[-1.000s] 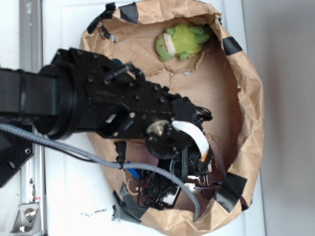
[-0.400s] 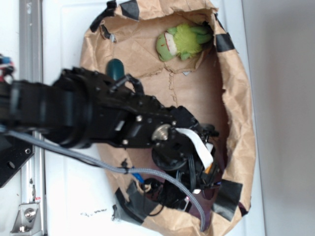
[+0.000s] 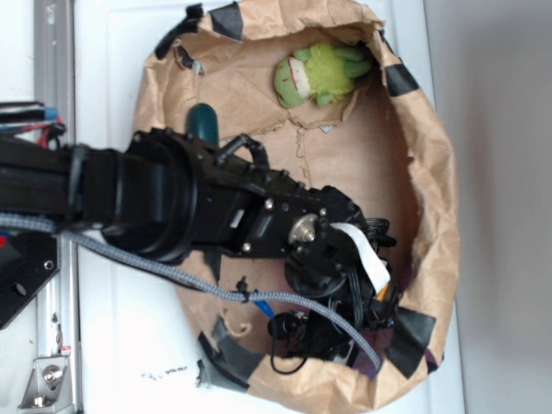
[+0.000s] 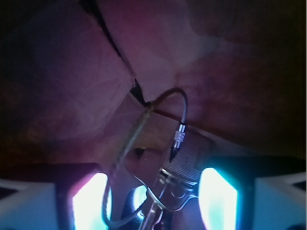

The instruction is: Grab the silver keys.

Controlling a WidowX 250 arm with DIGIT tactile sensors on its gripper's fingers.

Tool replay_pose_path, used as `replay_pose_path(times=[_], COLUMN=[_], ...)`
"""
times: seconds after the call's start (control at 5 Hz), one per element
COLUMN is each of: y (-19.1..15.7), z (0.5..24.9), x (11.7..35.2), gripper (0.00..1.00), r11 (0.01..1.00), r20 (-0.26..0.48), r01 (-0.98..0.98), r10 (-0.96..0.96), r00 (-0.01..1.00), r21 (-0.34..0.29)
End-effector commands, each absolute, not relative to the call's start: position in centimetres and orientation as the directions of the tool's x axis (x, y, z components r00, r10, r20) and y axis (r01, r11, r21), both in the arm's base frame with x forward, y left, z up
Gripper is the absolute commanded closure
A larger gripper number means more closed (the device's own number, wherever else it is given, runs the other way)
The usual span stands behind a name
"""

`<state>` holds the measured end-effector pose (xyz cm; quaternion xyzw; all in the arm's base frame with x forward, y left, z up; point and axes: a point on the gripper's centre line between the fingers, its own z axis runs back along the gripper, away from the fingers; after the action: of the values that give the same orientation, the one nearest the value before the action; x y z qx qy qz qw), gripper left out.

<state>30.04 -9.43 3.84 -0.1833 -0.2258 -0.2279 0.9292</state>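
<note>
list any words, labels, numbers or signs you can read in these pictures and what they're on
None can be read in either view.
Small dark marks on the white table, lower left of the exterior view: too small and blurred to read, may be only scuffs.
Silver keys between the fingers, wrist view: ridged metal, no stamp legible in the dim light.
Green plush toy, paper bag, black tape: no print.

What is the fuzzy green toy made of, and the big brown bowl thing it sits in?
The green toy looks like soft plush: its outline is fuzzy and tufted. The brown container looks like matte kraft paper, probably a bag with its edge rolled down: it is creased, torn in places and patched with black tape, which looks slightly glossy.
</note>
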Motion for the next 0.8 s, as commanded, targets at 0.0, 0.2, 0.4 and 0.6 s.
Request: replay_pose_path(times=[0.0, 0.2, 0.4, 0.6], y=[-9.0, -8.8, -8.5, -7.2], z=[5.5, 5.8, 6.1, 7.5], x=[30.2, 30.1, 30.1, 30.7], gripper=[1.0, 1.0, 1.0, 1.0], r11=[0.836, 0.843, 0.849, 0.889], r20=[0.519, 0.52, 0.523, 0.502], r01=[0.505, 0.498, 0.49, 0.412], r10=[-0.342, -0.337, -0.331, -0.267], r00=[0.783, 0.785, 0.785, 0.822], r21=[-0.212, -0.205, -0.198, -0.201])
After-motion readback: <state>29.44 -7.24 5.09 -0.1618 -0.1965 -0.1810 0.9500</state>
